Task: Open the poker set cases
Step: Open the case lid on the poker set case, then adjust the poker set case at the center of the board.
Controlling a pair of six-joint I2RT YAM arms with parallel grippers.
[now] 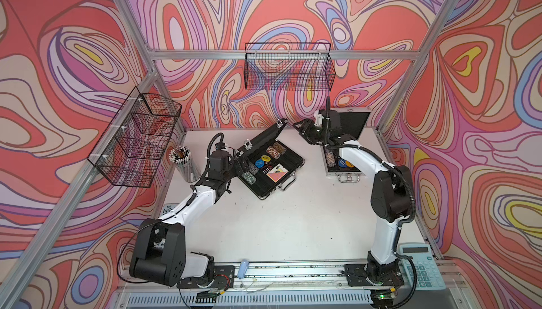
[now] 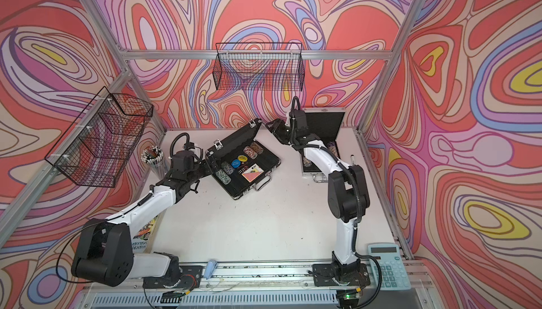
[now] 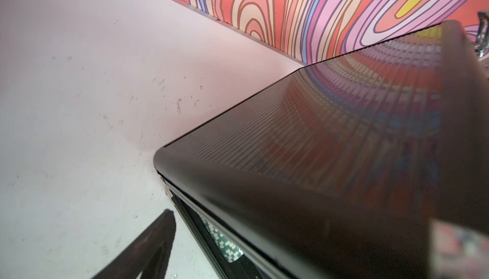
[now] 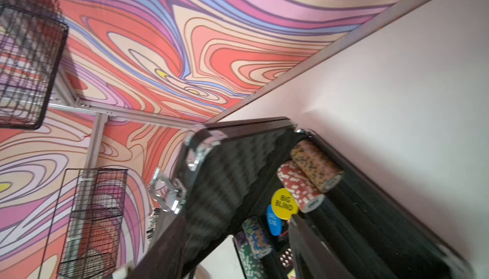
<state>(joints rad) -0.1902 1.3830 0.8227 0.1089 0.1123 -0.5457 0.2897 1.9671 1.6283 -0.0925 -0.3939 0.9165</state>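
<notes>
In both top views the wider black poker set case (image 1: 258, 187) (image 2: 234, 190) lies mid-table with its lid (image 1: 261, 140) raised at a slant, showing chips, dealer buttons and a card. My left gripper (image 1: 242, 162) (image 2: 209, 161) is open at the lid's near end. In the left wrist view the lid's outer face (image 3: 330, 145) fills the space beside one finger (image 3: 153, 248). My right gripper (image 1: 302, 130) (image 4: 238, 227) is open just off the lid's far latch corner. The silver case (image 1: 343, 172) stands open at the back right with its lid (image 1: 355, 125) upright.
A cup of pencils (image 1: 183, 158) stands at the back left. Wire baskets hang on the left wall (image 1: 137, 137) and the back wall (image 1: 289, 67). A calculator (image 1: 419, 266) sits at the front right, a book (image 2: 143, 234) lies under my left arm, and a small blue cylinder (image 1: 243, 268) rests on the front rail.
</notes>
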